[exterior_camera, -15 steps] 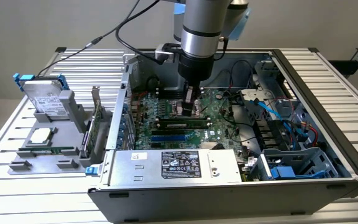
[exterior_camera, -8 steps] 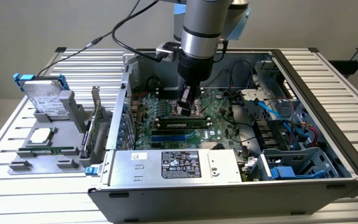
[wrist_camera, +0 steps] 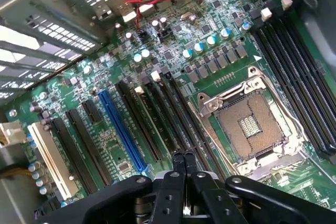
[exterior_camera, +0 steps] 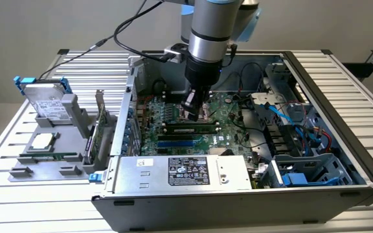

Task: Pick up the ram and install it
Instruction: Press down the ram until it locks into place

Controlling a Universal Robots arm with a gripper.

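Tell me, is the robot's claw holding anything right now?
No, nothing. The gripper is shut with its fingertips pressed together and empty, over the motherboard. A ram stick sits in a slot.

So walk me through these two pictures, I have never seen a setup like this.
The tall silver and black robot arm reaches down into an open grey metal computer case. One picture comes from a camera standing off the arm, the other from a camera on its wrist, looking down at the green motherboard. The arm's black tool is shut, fingers together, with nothing seen between them. A long thin green memory stick already sits in a slot just below the tool. A grey holder block on the exterior view's left keeps spare parts.
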